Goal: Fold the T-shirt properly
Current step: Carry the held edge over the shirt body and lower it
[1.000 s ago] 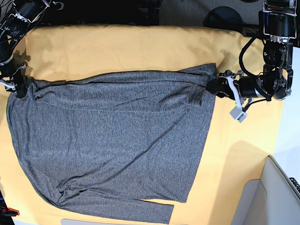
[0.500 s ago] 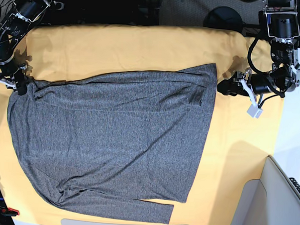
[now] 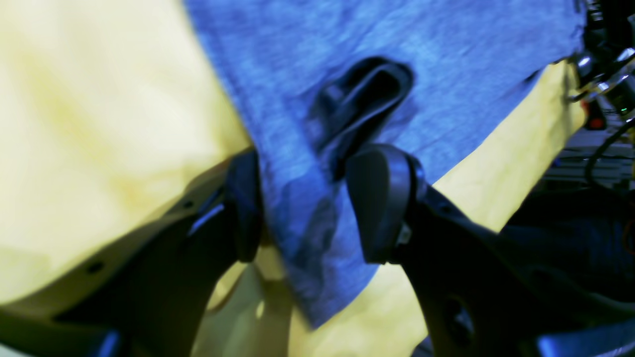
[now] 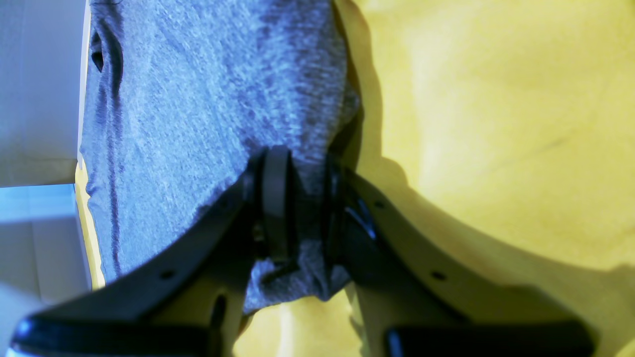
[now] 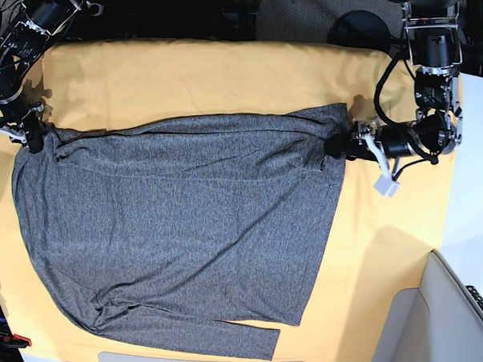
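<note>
fingers (image 3: 379,198) of the left gripper (image 3: 302,203) stand apart in the left wrist view, one dark pad on each side of a strip of the t-shirt (image 3: 377,44). the grey cloth runs through the gap between them, and its edge hangs down past the pads toward the camera. whether either pad presses the fabric cannot be told, since the view is blurred. just beyond the fingertips a dark oval opening shows in the shirt. the yellow table cloth (image 3: 89,109) spreads to either side of the gripper under the shirt.

in the right wrist view the right gripper (image 4: 302,203) is clamped on the t-shirt (image 4: 198,99): its two pads sit close together with a bunch of grey fabric pinched between them, and a small tail of cloth sticks out below the pads toward the camera. ahead of the fingertips and to one side the shirt stretches away flat; to the other side lies bare table cloth (image 4: 496,99).

from the base view, the t-shirt (image 5: 183,226) lies spread flat over the table cloth (image 5: 214,76), covering most of the middle. the right gripper (image 5: 31,136) sits at the shirt's upper corner on the picture's left. the left gripper (image 5: 339,145) meets the shirt's upper corner on the picture's right, with its arm reaching back over bare yellow cloth.
</note>
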{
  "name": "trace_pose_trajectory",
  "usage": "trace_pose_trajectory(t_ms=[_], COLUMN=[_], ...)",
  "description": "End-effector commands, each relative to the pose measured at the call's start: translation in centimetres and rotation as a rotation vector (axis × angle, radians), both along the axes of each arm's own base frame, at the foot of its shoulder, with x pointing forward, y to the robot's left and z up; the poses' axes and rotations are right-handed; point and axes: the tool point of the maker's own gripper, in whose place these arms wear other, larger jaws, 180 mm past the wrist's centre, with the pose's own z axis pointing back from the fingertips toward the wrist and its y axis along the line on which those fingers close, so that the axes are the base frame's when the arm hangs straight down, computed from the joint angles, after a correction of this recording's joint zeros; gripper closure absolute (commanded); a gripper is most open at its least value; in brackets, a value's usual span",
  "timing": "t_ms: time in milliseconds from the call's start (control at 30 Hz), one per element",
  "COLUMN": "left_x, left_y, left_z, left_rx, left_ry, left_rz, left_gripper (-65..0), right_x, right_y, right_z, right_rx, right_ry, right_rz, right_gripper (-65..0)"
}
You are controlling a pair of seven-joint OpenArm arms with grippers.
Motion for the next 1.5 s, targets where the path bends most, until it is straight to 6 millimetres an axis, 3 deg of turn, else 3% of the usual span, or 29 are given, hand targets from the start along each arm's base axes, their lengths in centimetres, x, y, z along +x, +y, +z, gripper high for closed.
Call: trace_pose_trajectory(t_ms=[0,267,467,633,700,767,1033,1267,1367,1467], left_x=[-0.7,-1.0,-1.1,-1.1,-1.2,-1.2,-1.2,-0.3,2.4,4.0], left_y=[0.3,-1.5,-1.8,-1.9,-1.8,-1.8,-1.7,-2.0,-2.3,-3.1], left_z=[-0.5,-0.9,-1.0,-1.0,-1.0,-1.1,-0.9,1.5,3.4,3.8], left_rx=[0.036,0.013,0.008,0.004,0.008,0.008,0.009,0.051,0.055,0.037], left_ry=[0.038,0.047,0.047,0.045,0.046,0.047,0.046,-0.026,-0.083,-0.083], left_rz=[-0.025,-0.054,-0.056,-0.056,-0.057,-0.058,-0.063,-0.127,-0.134,-0.144], left_gripper=[-30.3,-30.3,-29.4,-18.0,-7.7,0.0,-0.3,-0.3,-0.3,-0.3], right_x=[0.2,0.1,0.2,0.5,0.4,0.6,0.3,1.2,2.8,4.5], right_y=[-0.2,-0.2,-0.2,0.7,1.1,1.6,1.9,0.3,0.1,0.1], right_z=[0.5,0.5,0.5,0.2,-0.2,-0.3,-0.6,3.1,4.9,6.6], right_rx=[-0.01,-0.01,-0.01,-0.018,-0.02,-0.023,-0.036,-0.138,-0.153,-0.155], right_ry=[0.001,0.003,0.003,0.019,0.031,0.039,0.054,-0.001,-0.047,-0.098], right_rz=[0.013,0.013,0.014,0.054,0.067,0.089,0.109,0.127,0.126,0.121], right_gripper=[-9.3,-9.3,-9.0,-7.2,-1.0,0.0,0.0,0.0,0.0,0.0])
